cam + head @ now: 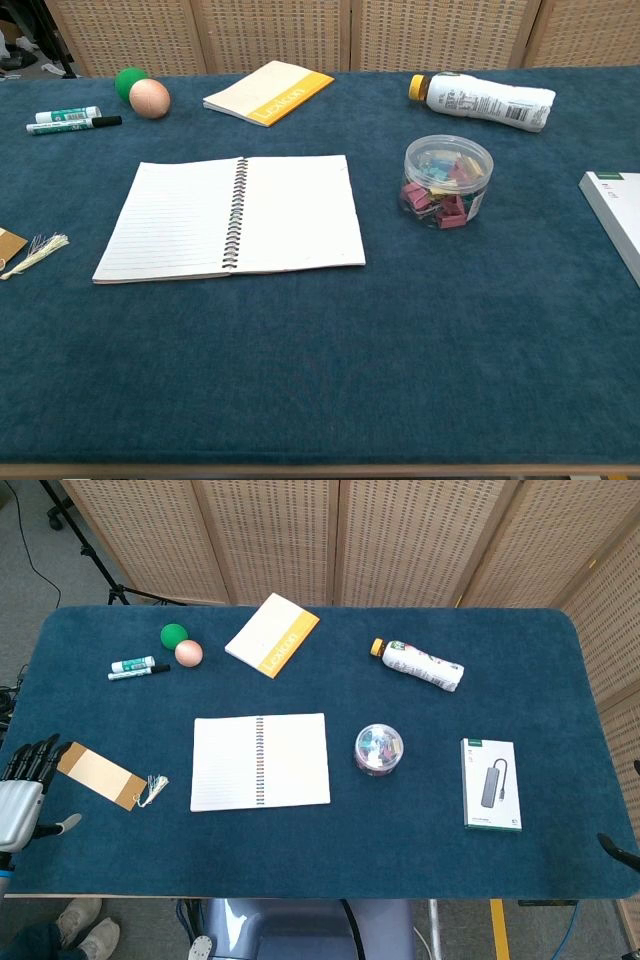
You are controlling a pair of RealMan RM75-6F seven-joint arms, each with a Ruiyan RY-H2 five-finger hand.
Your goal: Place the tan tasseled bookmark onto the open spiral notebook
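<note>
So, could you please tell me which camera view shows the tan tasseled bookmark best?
The head view: the whole bookmark lies in sight on the blue table, with its tassel pointing toward the open spiral notebook. The chest view cuts it off at the left edge, showing only one corner and the tassel.

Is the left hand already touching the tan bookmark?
Cannot tell. In the head view the left hand's dark fingers seem to meet the tan bookmark's near end, but contact is not plain.
</note>
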